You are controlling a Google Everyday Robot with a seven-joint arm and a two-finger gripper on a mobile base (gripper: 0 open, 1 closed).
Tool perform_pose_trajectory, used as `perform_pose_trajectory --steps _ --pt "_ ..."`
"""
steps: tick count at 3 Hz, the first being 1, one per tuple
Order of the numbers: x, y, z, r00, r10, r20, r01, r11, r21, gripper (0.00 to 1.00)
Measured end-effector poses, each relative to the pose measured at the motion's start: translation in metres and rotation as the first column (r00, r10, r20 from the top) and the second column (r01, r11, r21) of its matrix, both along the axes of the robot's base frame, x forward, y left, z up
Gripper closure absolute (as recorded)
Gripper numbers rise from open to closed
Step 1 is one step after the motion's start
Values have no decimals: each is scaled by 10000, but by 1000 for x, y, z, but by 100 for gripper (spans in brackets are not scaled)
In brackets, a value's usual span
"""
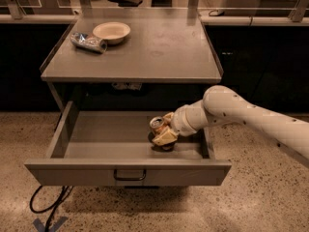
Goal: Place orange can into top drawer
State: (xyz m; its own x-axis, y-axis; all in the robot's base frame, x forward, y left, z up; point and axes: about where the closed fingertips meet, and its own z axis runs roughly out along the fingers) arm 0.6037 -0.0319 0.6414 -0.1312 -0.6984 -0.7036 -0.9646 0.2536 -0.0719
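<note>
Lower centre of the frame: top drawer (128, 170), grey metal, wide and shallow, pulled out from under the desk (159, 52). It has a flat front panel with a small dark handle (129, 174) at its middle.

Right half of the drawer interior: orange can (157, 123), roughly upright, its silver top facing up. The body is mostly covered by the claw. Whether its base rests on the drawer floor cannot be told.

Same spot: claw (163, 128), inside the drawer. Its tan pads (164, 137) are opening around the orange can, one finger on the side toward the front panel, the other on the far side.

Right of the frame: arm (241, 112), white and jointed. It enters from the right edge and reaches left and down over the drawer's right wall.

Upper left, on the desk top: bowl (111, 32), pale and shallow. A crushed can (88, 41), silver-blue, lies on its side just beside the bowl, to its left.

Lower left corner: cable (48, 204), dark, looping on the speckled floor (256, 197) below the drawer front.
</note>
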Motion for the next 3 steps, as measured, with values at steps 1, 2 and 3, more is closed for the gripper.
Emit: perform_pose_trajectory --steps 1,2,3 --pt "0 0 0 10000 1 0 -1 10000 0 11" --pt "0 0 0 10000 2 -1 -2 10000 0 0" --pt "0 0 0 10000 2 -1 -2 10000 0 0"
